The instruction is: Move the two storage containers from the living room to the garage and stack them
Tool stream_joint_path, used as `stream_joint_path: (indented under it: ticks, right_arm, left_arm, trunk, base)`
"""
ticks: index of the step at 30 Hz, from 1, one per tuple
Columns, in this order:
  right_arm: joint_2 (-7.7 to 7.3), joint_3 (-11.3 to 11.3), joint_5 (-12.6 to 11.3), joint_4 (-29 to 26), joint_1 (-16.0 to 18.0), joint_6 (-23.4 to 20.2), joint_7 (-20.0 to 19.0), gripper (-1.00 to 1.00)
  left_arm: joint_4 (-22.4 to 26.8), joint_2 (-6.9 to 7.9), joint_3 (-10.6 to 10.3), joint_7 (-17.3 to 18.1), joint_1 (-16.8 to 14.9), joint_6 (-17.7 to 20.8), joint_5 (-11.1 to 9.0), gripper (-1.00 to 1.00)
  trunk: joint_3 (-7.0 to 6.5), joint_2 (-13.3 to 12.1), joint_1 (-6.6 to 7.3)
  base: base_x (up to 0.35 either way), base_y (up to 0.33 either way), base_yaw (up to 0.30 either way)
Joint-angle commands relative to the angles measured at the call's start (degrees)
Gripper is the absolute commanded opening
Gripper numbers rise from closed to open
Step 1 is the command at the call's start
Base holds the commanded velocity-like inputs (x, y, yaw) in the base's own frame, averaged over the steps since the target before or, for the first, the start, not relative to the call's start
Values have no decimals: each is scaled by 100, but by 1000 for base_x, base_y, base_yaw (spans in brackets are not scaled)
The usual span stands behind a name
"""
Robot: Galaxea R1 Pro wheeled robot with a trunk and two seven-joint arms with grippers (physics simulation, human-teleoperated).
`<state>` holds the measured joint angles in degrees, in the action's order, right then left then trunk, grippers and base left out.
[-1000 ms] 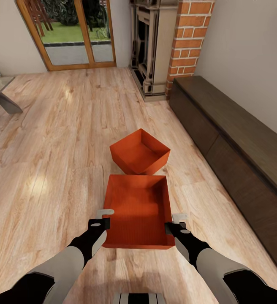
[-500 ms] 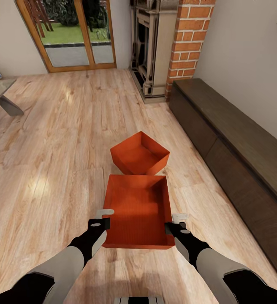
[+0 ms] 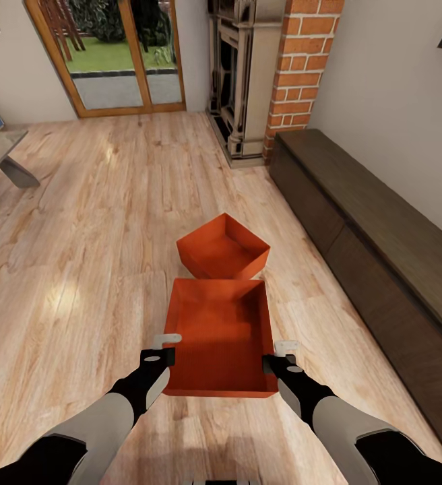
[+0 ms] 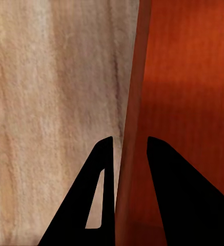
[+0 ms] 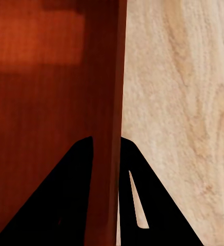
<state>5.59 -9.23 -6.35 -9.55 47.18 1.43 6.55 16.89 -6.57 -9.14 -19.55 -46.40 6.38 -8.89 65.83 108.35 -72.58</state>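
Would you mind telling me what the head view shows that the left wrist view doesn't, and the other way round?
Head view alone: the second bin farther ahead, the brick fireplace, the dark cabinet, the glass door and the right claw. Left wrist view alone: one finger outside the near bin's wall and the other inside, straddling it. Both share the near bin, the left claw and the wood floor.
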Motion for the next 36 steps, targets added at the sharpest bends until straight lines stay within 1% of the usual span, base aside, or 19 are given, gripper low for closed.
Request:
stream_joint_path:
  ticks: [1,36]
  right_arm:
    - [31,-34,-102,18,2,18,33,-100]
    - [21,-35,-113,19,2,69,13,-100]
  left_arm:
    - [25,-2,0,-67,1,39,88,-100]
    - [25,6,0,-67,-1,39,80,-100]
  trunk:
    - [-15,-40,23]
    - [-644,-1444,792]
  base:
    - [0,0,0]
    - [0,0,0]
